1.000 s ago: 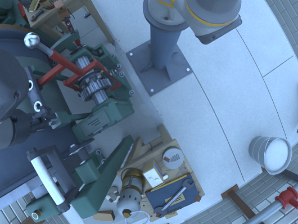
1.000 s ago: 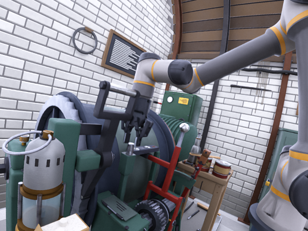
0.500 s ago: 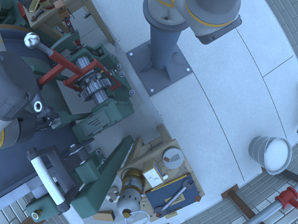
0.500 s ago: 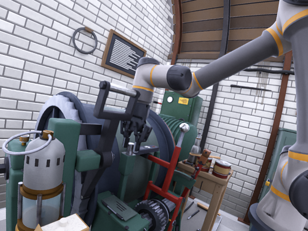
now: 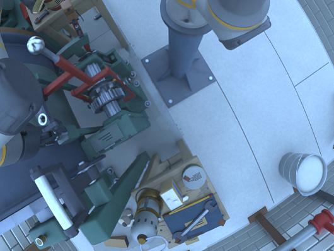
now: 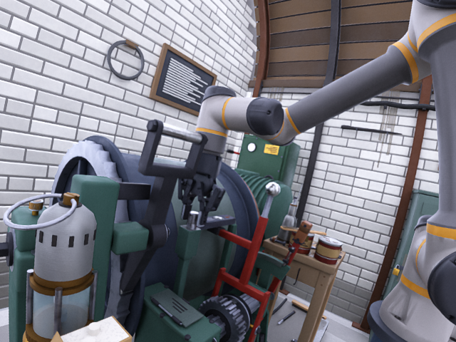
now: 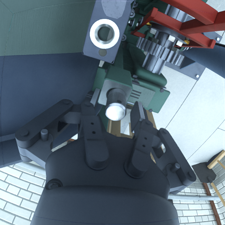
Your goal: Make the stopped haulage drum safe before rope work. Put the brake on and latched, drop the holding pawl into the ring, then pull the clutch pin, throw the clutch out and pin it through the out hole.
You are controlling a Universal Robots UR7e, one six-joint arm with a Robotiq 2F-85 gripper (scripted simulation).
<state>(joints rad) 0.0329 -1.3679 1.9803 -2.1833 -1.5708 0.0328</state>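
The clutch pin point(image 7: 115, 109) is a knurled steel pin with a rounded bright head, standing upright in the grey plate on top of a green post point(image 6: 192, 220). My gripper point(image 7: 116, 112) hangs open just above it, one finger on each side of its head, holding nothing point(image 6: 200, 206). Further along the plate is an empty ringed hole point(image 7: 104, 33). The red clutch lever point(image 6: 258, 230) with its steel ball knob point(image 5: 35, 44) stands to the right, over the gears point(image 5: 105, 94). The dark brake handle point(image 6: 164, 162) with its steel bar rises left of my wrist.
The brake handle's frame stands close beside my wrist, and the drum flange point(image 6: 235, 206) is behind the gripper. A lamp point(image 6: 60, 243) stands at the near left. A wooden bench with tins point(image 6: 313, 254) is to the right. A bucket point(image 5: 304, 176) sits on the open floor.
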